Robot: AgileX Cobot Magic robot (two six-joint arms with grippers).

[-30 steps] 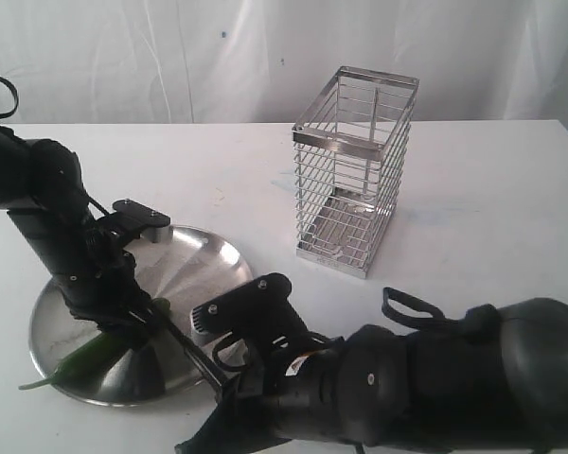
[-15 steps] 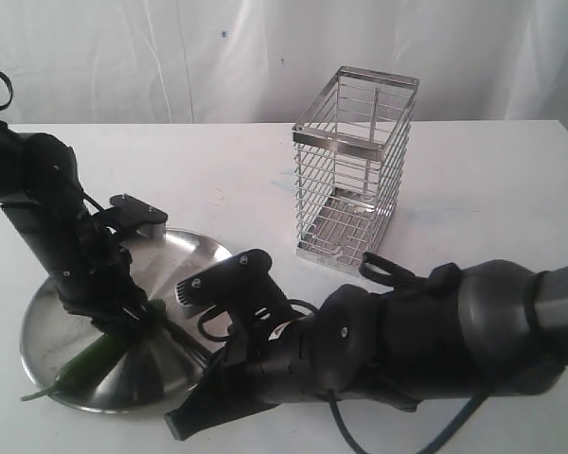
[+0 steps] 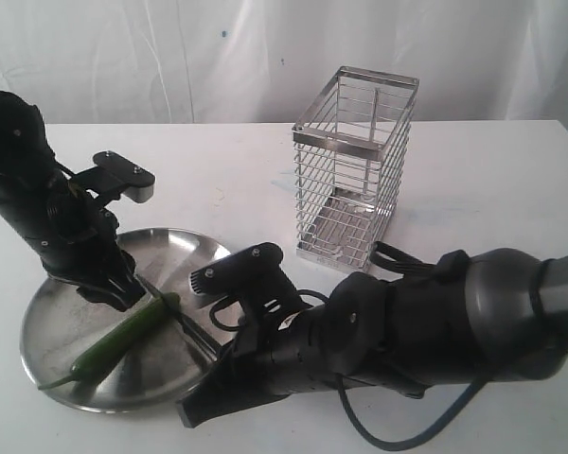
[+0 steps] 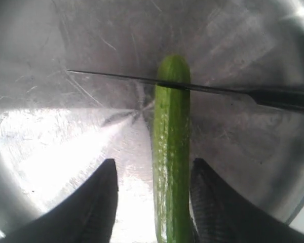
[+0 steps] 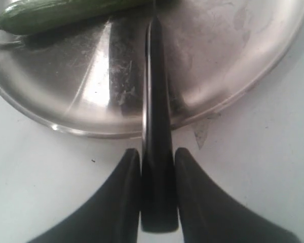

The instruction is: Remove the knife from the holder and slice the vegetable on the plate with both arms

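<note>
The green vegetable lies on the shiny plate, its stem toward the front rim. My left gripper hovers over its far end, open. In the left wrist view the vegetable runs between the fingers, close against one and well clear of the other. My right gripper is shut on the black handle of the knife. The thin blade crosses the vegetable's tip. The wire holder stands empty behind.
The right arm lies low across the table in front of the holder. The plate's front rim sits just ahead of the right fingers. White table stretches to the right; a white curtain hangs behind.
The left arm has risen and drawn back toward the rear left, uncovering most of the vegetable. The right arm has barely moved, and the blade crosses the vegetable's tip.
</note>
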